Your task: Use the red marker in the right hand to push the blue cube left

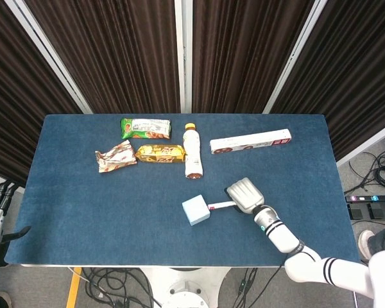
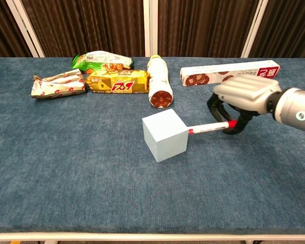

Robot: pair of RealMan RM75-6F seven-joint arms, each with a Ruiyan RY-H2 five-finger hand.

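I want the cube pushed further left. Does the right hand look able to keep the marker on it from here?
Probably yes: the right hand holds the red marker with its tip at the blue cube, and bare table lies left.

We note a pale blue cube (image 2: pixel 165 134) standing flat on the desk, rotated so one vertical edge faces the near edge. It sits a little right of the desk's middle, closer to the near edge than to the far one, and well apart from the left and right edges. We record a slim marker (image 2: pixel 209 127) with a white barrel and red ends, lying nearly level and pointing left. Its left tip touches the cube's right face. Its right end is pinched in the right hand (image 2: pixel 242 92).
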